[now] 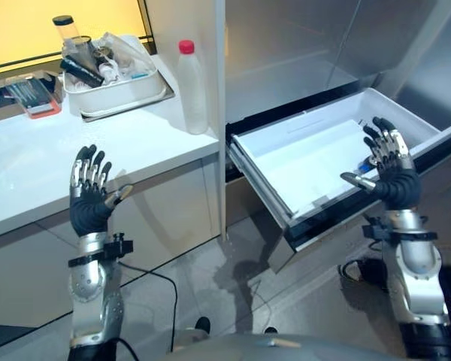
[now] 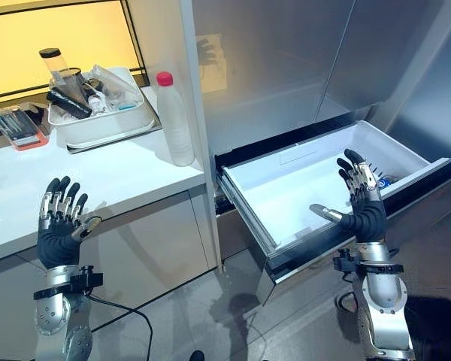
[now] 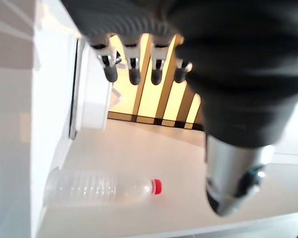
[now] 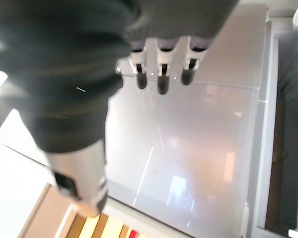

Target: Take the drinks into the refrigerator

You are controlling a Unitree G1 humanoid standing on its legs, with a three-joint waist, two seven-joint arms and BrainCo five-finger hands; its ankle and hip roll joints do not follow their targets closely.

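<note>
A clear plastic bottle [image 1: 192, 90] with a red cap stands upright on the white counter [image 1: 98, 154], right beside the refrigerator's side wall. The same bottle [image 3: 99, 187] shows past my left hand's fingers. My left hand [image 1: 90, 197] is raised in front of the counter's edge, fingers straight, empty, well short of the bottle. The refrigerator's white drawer [image 1: 316, 154] is pulled out. My right hand [image 1: 391, 169] is held up over the drawer's front right part, fingers straight, holding nothing. A small blue item [image 2: 385, 181] lies in the drawer behind that hand.
A white tub [image 1: 113, 83] full of utensils and a dark-capped jar sits on a tray at the counter's back. A red-edged case [image 1: 31, 96] lies to its left. Steel refrigerator doors [image 2: 286, 53] rise behind the drawer. Grey floor lies below.
</note>
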